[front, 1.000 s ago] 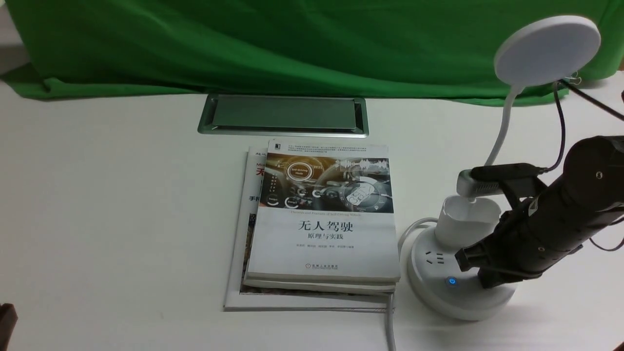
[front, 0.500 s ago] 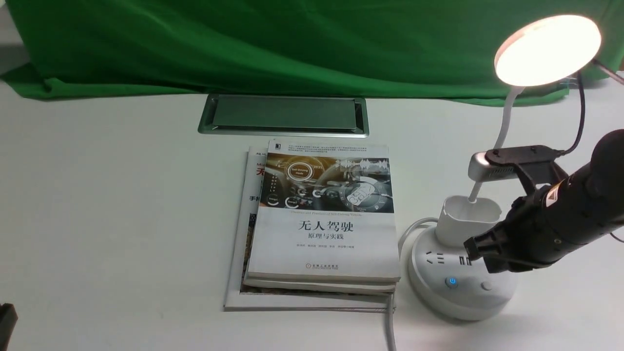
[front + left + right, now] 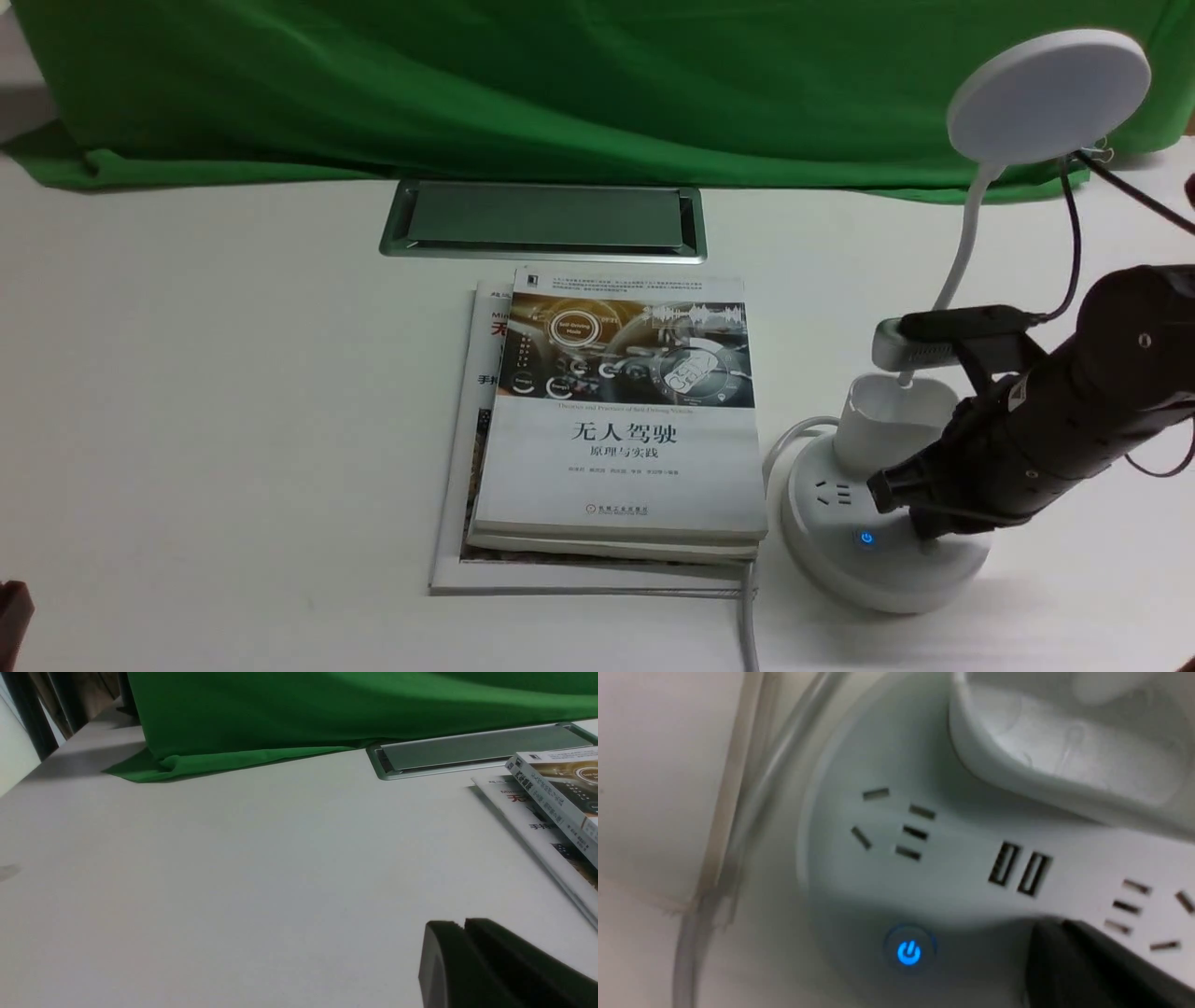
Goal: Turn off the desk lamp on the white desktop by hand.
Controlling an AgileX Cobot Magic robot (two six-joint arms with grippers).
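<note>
**Lamp [image 3: 892,420] dark, right fingers [image 3: 896,487] down on its base [image 3: 840,574]**

Standing at the right side of the white worktop [image 3: 187,373], near the front edge. Round flat head [image 3: 1047,93] up high on a thin bent neck, plain white, no glow. Wide round base down on the worktop, with a small blue button [image 3: 866,539] lit on its top.

Coming in from the right and tilted down: a black arm. Right fingers narrow, tips seeming pressed together, holding nothing. Tips low on the top of the base, just to the right of the blue button and in front of the lamp's white cup [image 3: 1064,779]. Hard to tell how firmly pressed.

From the right wrist: blue button [image 3: 909,952] glowing, plug holes [image 3: 896,826] and two small slots [image 3: 1020,868] on the base top, black fingers [image 3: 1087,966] right beside them.

Left fingers [image 3: 490,966] far off at the left front of the worktop, well up over bare white, shut tight together, holding nothing.

Just left of the lamp, a stack of books [image 3: 621,439], lying flat. Running down past the books' right corner, a pale cord [image 3: 747,625] from the base. Behind the books, a grey hatch [image 3: 541,219] with a silver frame, set in the worktop. At the very back, a green cloth [image 3: 560,84].
</note>
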